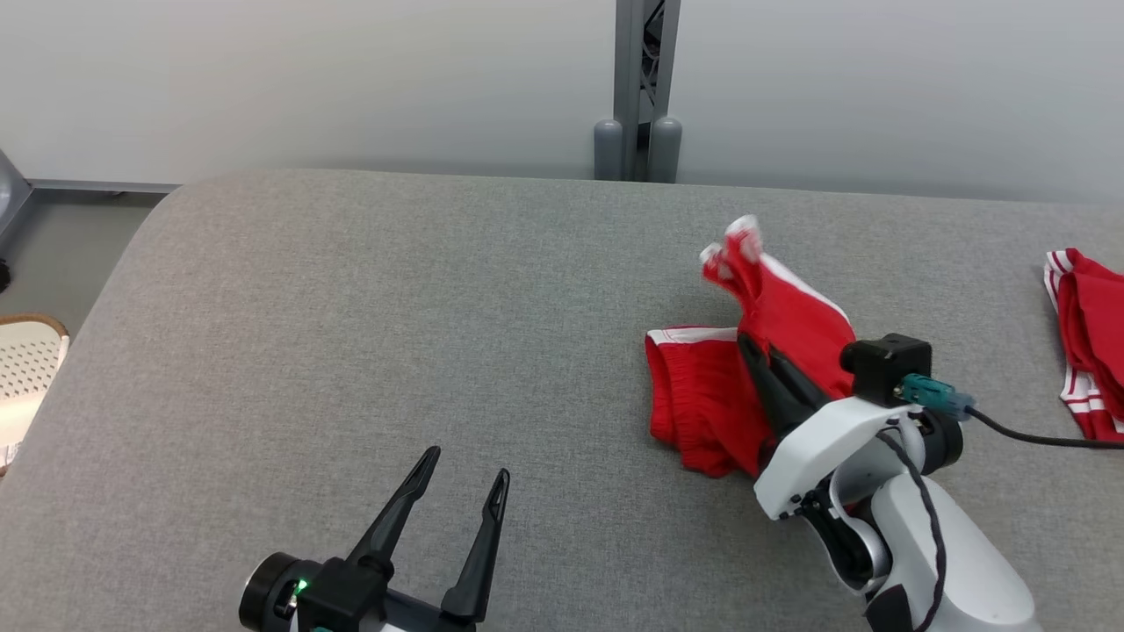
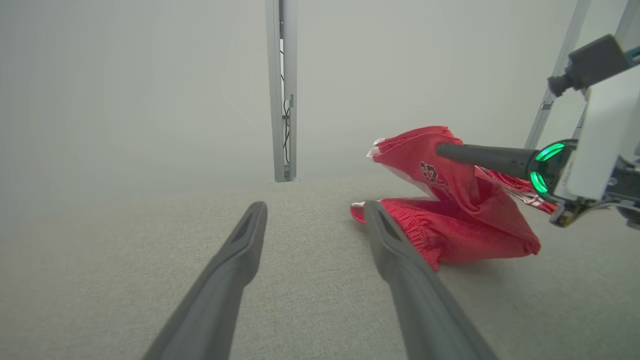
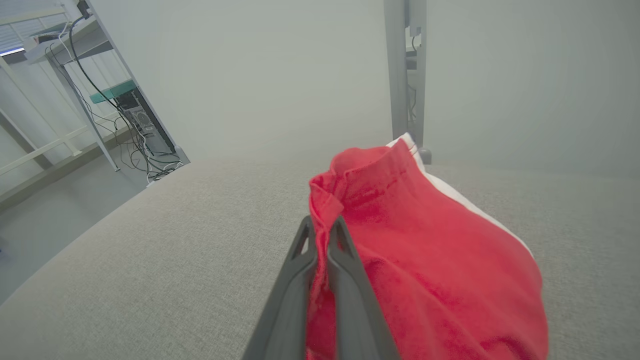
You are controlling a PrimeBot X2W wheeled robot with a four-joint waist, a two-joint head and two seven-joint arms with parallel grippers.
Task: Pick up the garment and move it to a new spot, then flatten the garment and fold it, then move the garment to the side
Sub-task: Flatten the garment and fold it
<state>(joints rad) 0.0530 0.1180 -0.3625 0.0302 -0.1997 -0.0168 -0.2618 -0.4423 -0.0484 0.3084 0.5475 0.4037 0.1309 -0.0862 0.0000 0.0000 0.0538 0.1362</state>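
The left tool hovers at the tabletop's near edge, left of centre, its two dark fingers spread wide and gripping nothing. On the right half of the tabletop lies the garment, red shorts with white trim, one part resting on the grey surface and another part lifted clear of it. The right tool is clenched on that raised fold, fingers pressed together with the red cloth pinched between them. A second red garment with white stripes sits at the tabletop's right edge, well apart.

The left wrist view catches a dark printed mark on the raised cloth, too small to read, and a green light ring on the right tool's body. The right wrist view takes in a rack hung with cables beyond the tabletop's left edge.
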